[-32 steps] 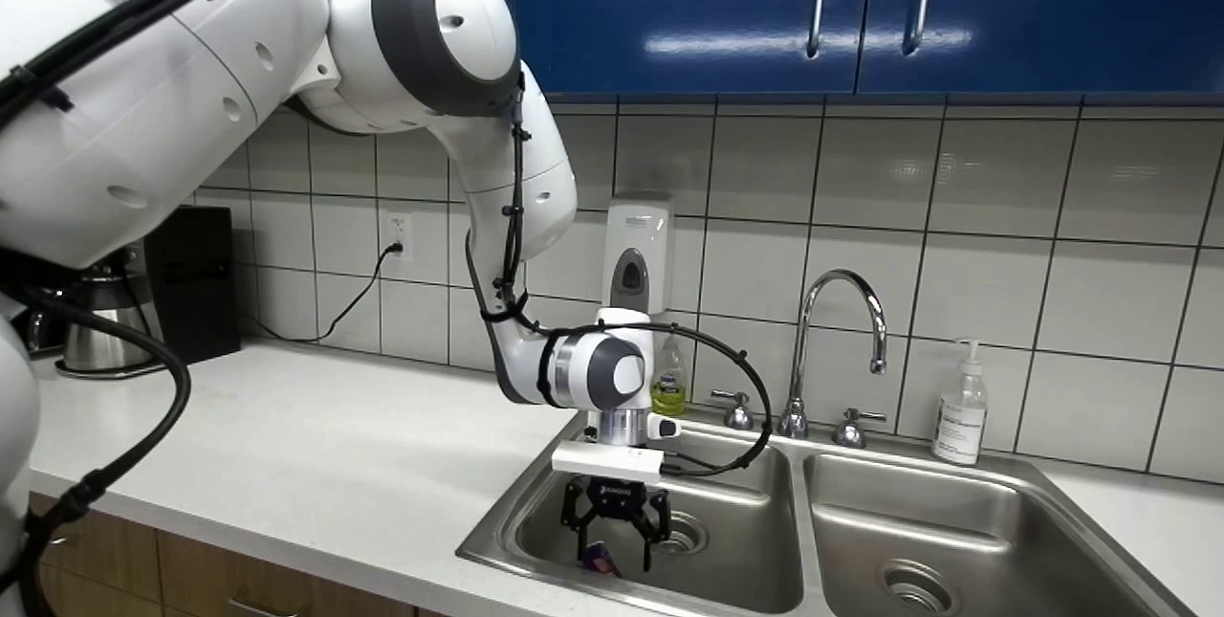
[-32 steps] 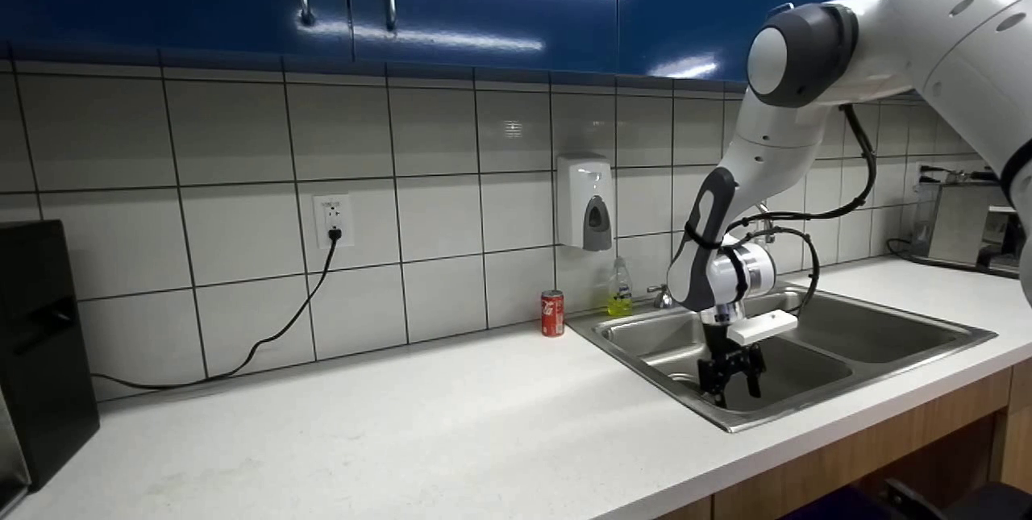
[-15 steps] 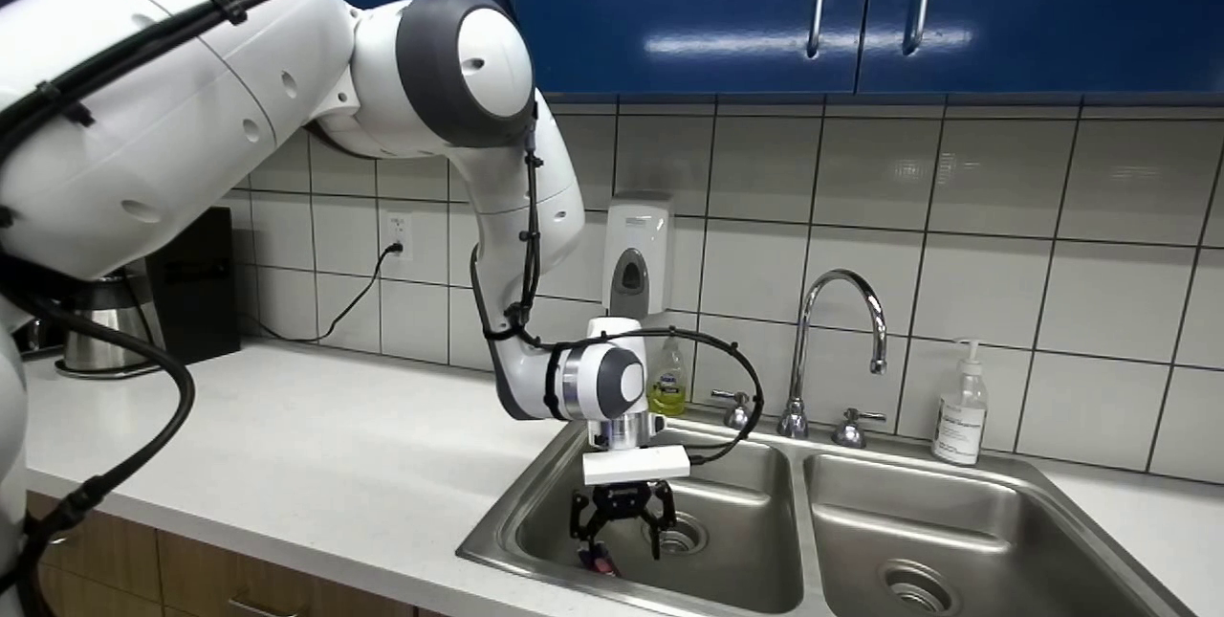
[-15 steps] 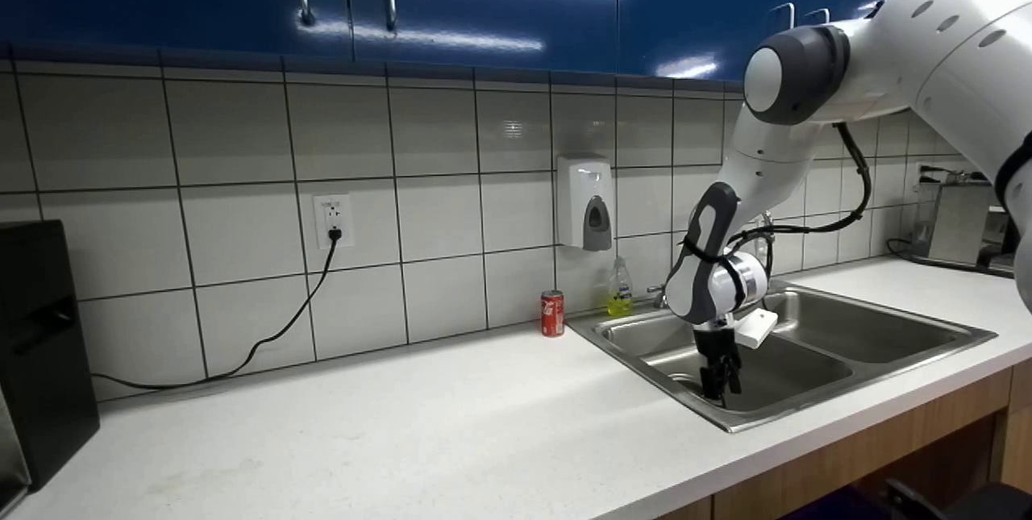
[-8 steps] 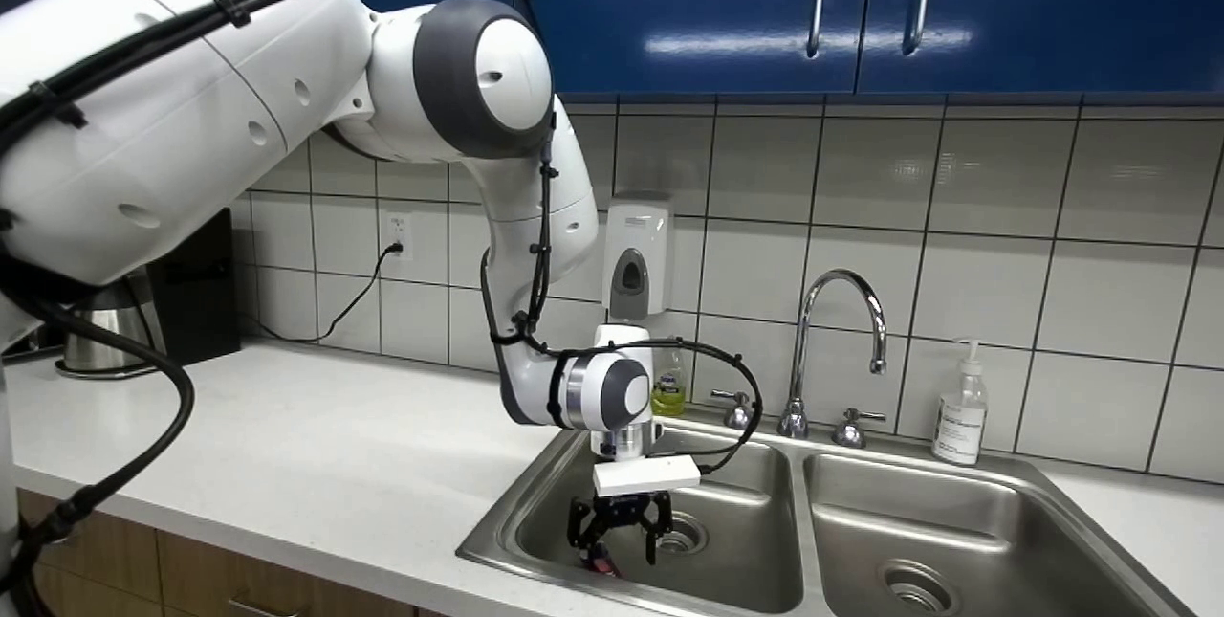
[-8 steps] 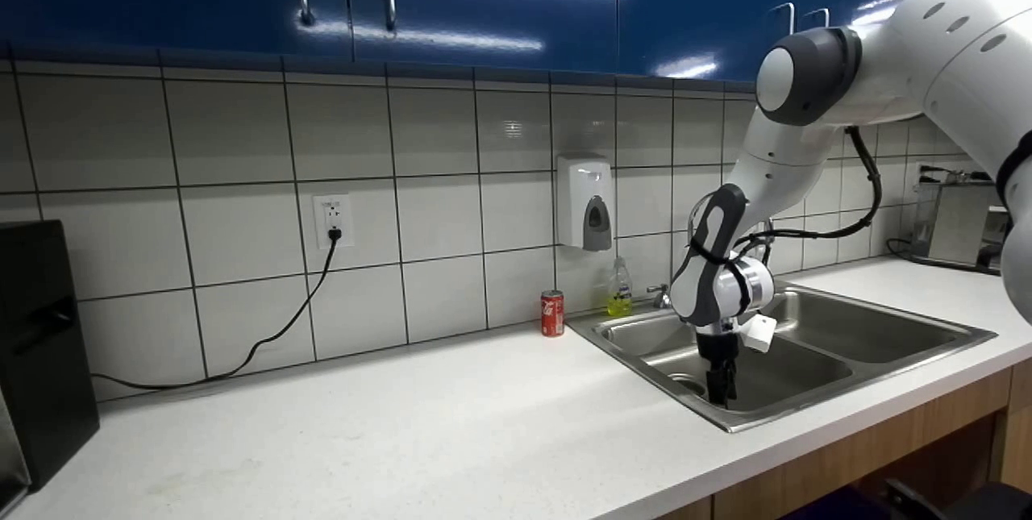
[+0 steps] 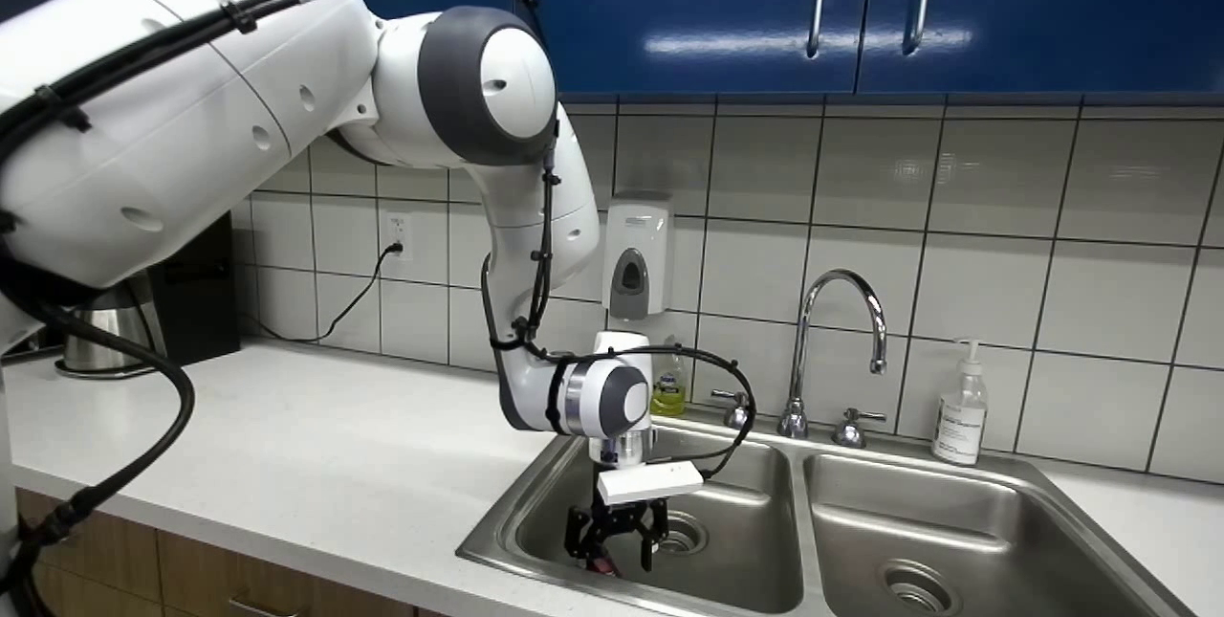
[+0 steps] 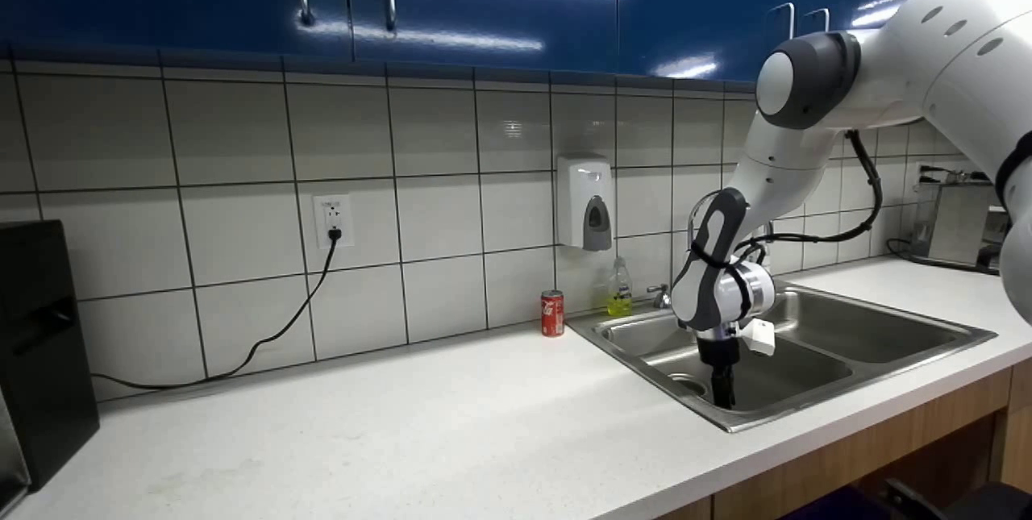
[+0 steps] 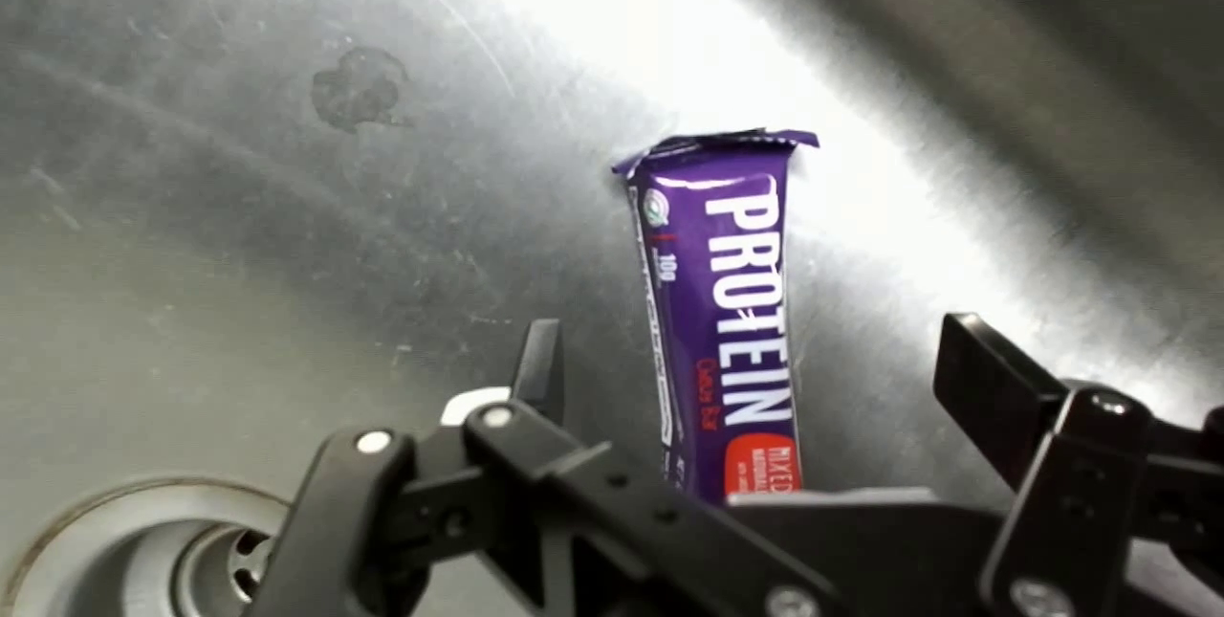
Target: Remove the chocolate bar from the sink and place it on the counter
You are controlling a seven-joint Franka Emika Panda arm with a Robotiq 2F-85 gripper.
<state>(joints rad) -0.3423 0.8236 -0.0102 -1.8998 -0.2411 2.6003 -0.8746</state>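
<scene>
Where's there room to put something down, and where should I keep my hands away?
The widest bare patch is the counter between the black box and the sink. The red can and yellow bottle crowd the sink's back corner. I'd avoid the basin where the open gripper straddles the chocolate bar.

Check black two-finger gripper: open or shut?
Open: in the wrist view, the gripper has its fingers apart, gaps showing either side of the slim purple wrapped bar.

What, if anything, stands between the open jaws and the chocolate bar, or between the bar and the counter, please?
Nothing visible stands between the open jaws and the chocolate bar. Toward the counter, the side of the sink is in the way: the bar lies down inside, so it probably needs lifting out first.
</scene>
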